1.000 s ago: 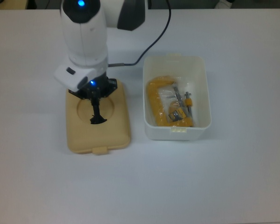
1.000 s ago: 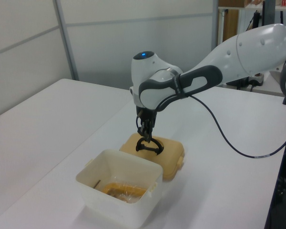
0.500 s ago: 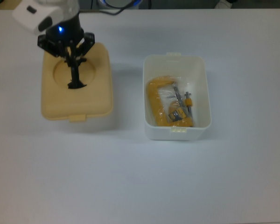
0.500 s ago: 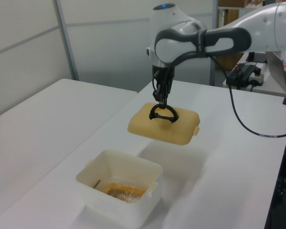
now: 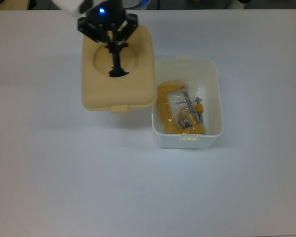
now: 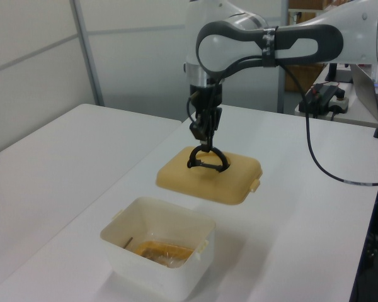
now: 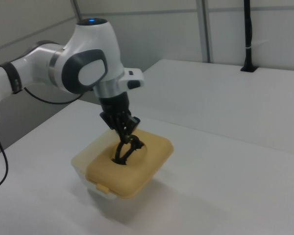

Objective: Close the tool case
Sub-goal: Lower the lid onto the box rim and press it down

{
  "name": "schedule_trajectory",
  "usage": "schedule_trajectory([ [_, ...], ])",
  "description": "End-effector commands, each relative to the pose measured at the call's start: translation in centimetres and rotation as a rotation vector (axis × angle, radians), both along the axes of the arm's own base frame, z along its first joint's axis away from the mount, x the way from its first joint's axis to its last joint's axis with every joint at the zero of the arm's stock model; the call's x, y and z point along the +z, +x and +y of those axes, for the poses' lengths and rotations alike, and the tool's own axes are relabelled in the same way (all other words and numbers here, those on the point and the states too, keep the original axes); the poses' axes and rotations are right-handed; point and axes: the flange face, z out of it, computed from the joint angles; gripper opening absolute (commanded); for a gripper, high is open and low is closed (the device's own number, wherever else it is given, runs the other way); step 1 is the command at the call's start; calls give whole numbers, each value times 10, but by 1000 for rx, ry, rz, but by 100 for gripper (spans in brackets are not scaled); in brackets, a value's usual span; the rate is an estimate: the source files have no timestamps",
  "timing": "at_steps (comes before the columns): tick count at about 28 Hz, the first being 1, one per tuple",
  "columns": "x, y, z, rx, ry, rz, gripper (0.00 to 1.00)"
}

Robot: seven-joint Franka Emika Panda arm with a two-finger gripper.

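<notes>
Even, diffuse light falls from overhead in all three views, bright but with no hard glare. The white worktop [image 5: 237, 187] takes a faint bluish cast in the top view. The lifted lid [image 6: 208, 176] throws only a soft, pale shadow onto the worktop toward five o'clock in the left view. A blue indicator light [image 5: 101, 10] glows at twelve o'clock in the top view. All views are slightly soft, fine detail smeared.

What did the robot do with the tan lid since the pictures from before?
The gripper, shut on the black handle, lifted the tan-beige plastic lid off the table and carried it toward the top view's right, up to the white rectangular plastic tub. The lid hangs in the air, not yet over the tub. The tub and the yellow clamp inside stayed put.
</notes>
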Motion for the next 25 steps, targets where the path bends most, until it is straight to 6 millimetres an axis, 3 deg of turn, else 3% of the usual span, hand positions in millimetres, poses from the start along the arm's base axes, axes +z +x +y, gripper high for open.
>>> schedule_trajectory([
  [1,5,-5,37,-45,15,6,0],
  [8,1,-5,87,-89,26,-31,0],
  [15,-17,-4,140,-146,33,-56,0],
  [25,-22,-4,166,-165,45,-78,0],
])
